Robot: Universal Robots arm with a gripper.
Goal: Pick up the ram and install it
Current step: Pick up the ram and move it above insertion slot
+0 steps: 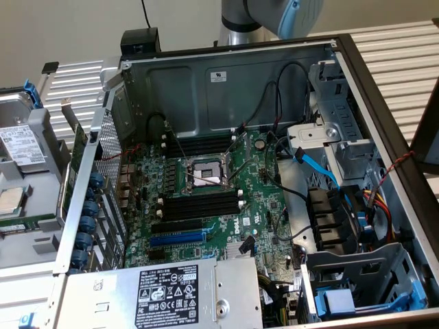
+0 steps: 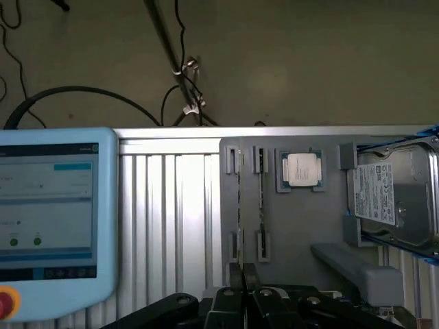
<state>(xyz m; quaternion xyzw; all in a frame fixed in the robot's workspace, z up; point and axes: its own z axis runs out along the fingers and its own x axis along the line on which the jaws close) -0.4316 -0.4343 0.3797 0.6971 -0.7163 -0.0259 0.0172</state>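
The black two-fingered gripper [image 2: 242, 273] hangs with its jaws clenched on nothing, near a flat grey holder tray [image 2: 322, 226]. There the ram [image 2: 260, 199], a long thin dark-green circuit-board stick, stands on edge just beside a square silver processor chip [image 2: 302, 168]. It is probably light, stiff and fragile, so pinching its flat faces mid-length seems safest.

Bright even light in the exterior view, dimmer wrist view, glare on slats [image 1: 391, 48]
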